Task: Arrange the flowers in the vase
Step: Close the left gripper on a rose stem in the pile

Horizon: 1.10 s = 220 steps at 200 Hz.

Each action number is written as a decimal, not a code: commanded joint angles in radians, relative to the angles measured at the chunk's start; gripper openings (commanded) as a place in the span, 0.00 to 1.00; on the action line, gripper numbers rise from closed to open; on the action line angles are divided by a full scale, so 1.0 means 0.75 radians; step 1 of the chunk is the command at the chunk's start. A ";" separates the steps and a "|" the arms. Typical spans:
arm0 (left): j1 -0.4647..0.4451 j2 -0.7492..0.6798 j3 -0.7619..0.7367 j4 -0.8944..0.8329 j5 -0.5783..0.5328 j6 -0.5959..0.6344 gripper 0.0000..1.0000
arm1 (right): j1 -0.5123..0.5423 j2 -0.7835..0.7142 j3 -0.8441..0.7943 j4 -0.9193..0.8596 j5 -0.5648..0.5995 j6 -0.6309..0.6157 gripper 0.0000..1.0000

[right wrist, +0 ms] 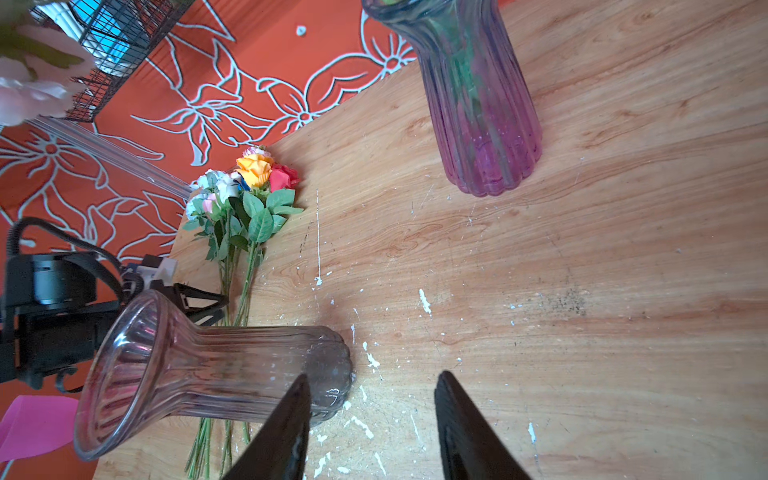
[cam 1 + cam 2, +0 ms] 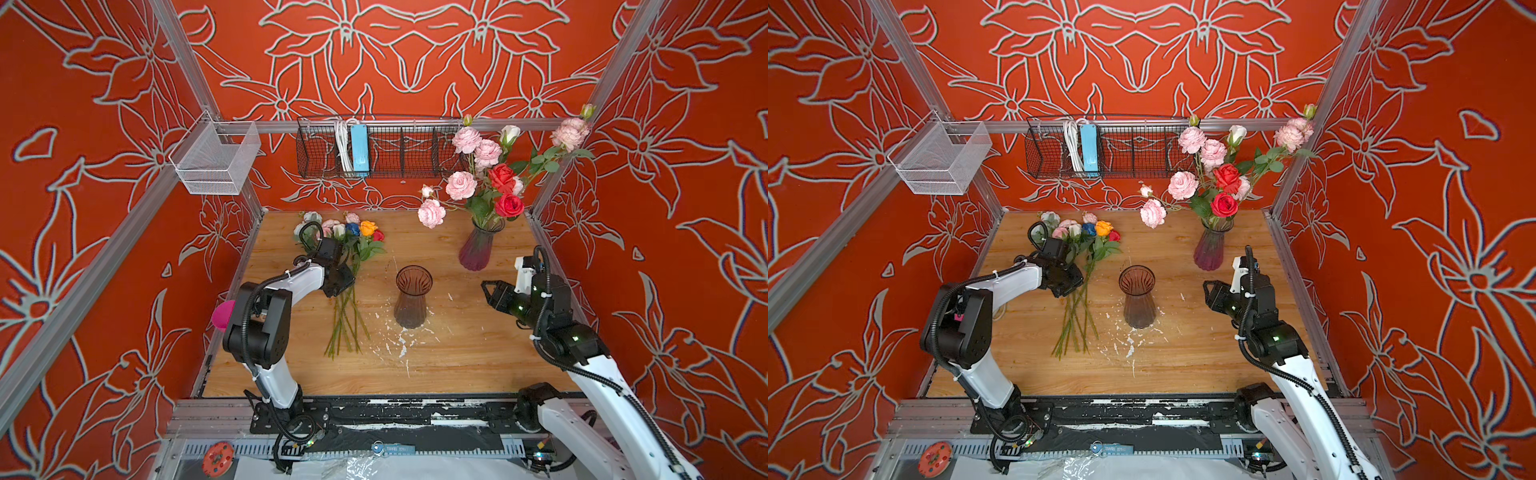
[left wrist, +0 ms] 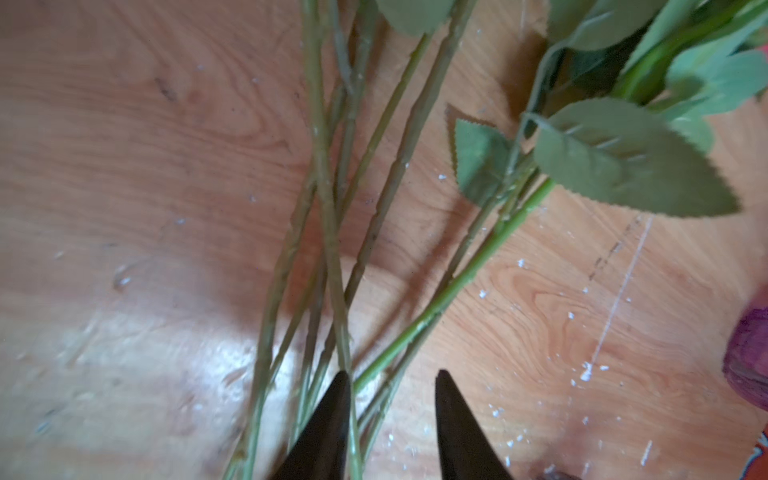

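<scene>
The flowers (image 2: pixel 353 237) (image 2: pixel 1088 230) lie on the wooden table (image 2: pixel 457 357) at the back left, a leafy bunch with pink, white, blue, orange and red blooms, stems (image 3: pixel 328 208) pointing towards the front. My left gripper (image 2: pixel 338 291) (image 3: pixel 392 374) is down over the stems, its jaws apart, with a few thin stems lying between them close to one finger. An empty ribbed glass vase (image 2: pixel 411 299) (image 1: pixel 208 365) stands mid-table. My right gripper (image 2: pixel 487 293) (image 1: pixel 374 376) hovers open to its right, holding nothing.
A purple vase (image 2: pixel 478 245) (image 1: pixel 482 104) full of pink and red roses stands at the back right. A black wire basket (image 2: pixel 374 145) and a white mesh basket (image 2: pixel 216 162) hang on the walls. A pink object (image 2: pixel 222 316) sits behind the left arm.
</scene>
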 commanded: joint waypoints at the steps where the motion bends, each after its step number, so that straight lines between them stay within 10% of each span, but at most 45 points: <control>1: 0.002 0.046 -0.015 0.046 0.021 -0.019 0.31 | 0.006 -0.002 -0.009 0.025 -0.002 0.028 0.50; 130: -0.013 -0.110 0.001 -0.073 0.008 0.130 0.00 | 0.007 0.006 -0.024 0.021 -0.011 0.021 0.50; 220: -0.017 -0.657 -0.078 -0.157 -0.082 0.115 0.00 | 0.006 0.021 0.011 0.021 0.003 -0.015 0.50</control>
